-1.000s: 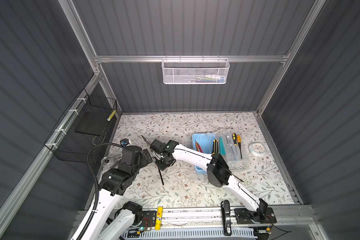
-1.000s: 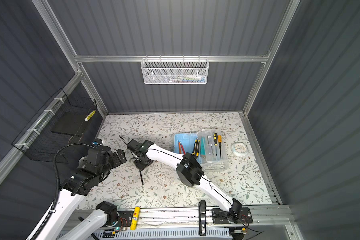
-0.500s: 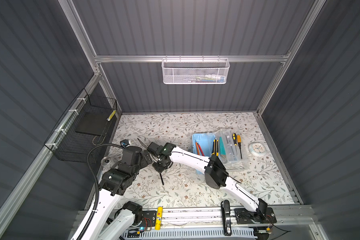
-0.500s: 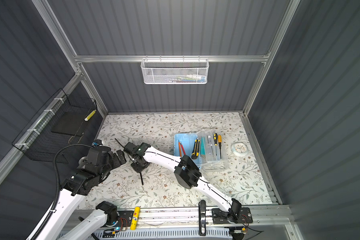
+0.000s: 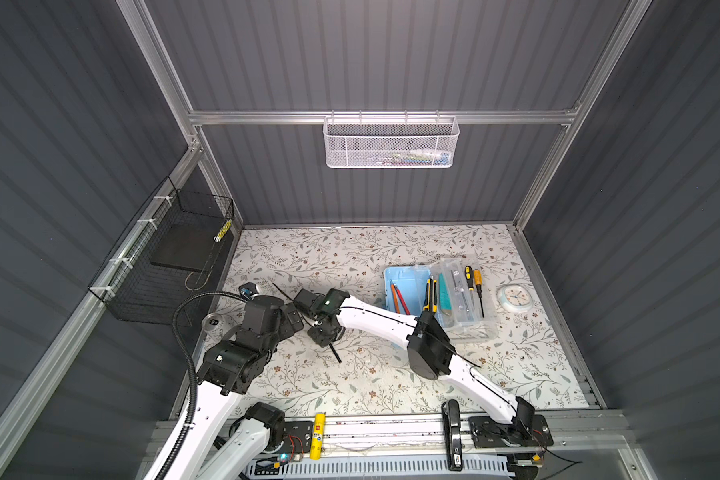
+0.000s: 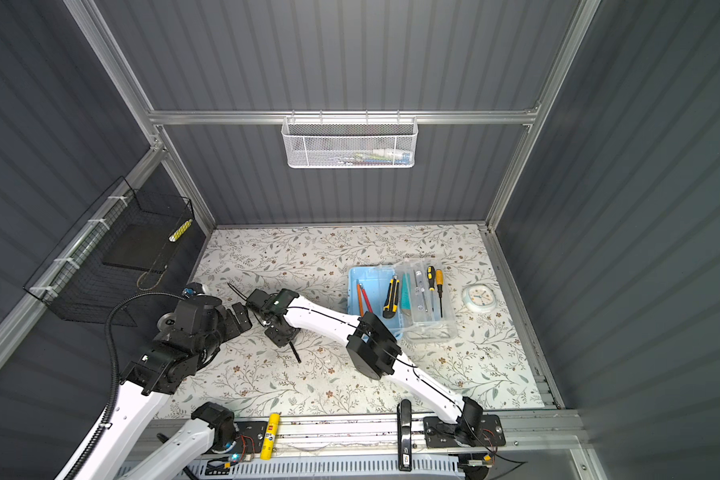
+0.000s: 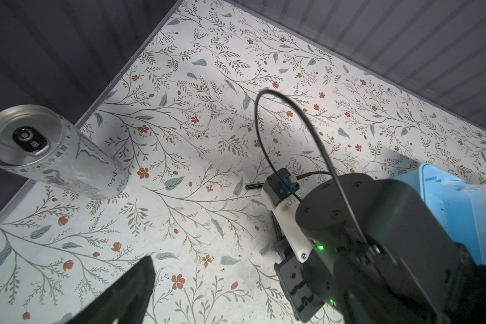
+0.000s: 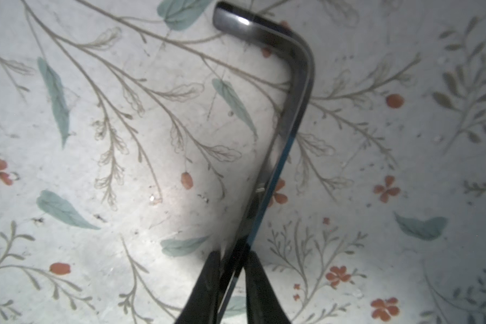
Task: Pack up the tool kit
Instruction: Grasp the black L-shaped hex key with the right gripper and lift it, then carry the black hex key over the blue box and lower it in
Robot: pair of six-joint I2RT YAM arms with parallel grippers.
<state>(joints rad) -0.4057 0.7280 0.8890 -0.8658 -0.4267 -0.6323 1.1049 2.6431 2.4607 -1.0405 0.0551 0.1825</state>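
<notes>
right jaws: sat left of middle, pinched shut on the black hex key [image 8: 289, 112]
hex key: long shaft between the fingers [image 8: 208, 280], bent end clear of them; down at the floral surface [image 5: 350, 257], couldn't tell if lifted
left jaws: spread wide, held nothing, just beside the right wrist
tool kit box [image 5: 406, 276]: right of middle, lid open, well apart from hex key
contents: utility knife [image 5: 430, 296] at blue half's edge, screwdrivers [image 5: 477, 278] on clear half
can [image 7: 54, 157]: upright at left edge

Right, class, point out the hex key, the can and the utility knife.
hex key [image 8: 285, 140]: right wrist view, long shaft.
can [image 7: 76, 168]: left wrist view, side wall.
utility knife [image 5: 430, 296]: a top view, middle of its body.
</notes>
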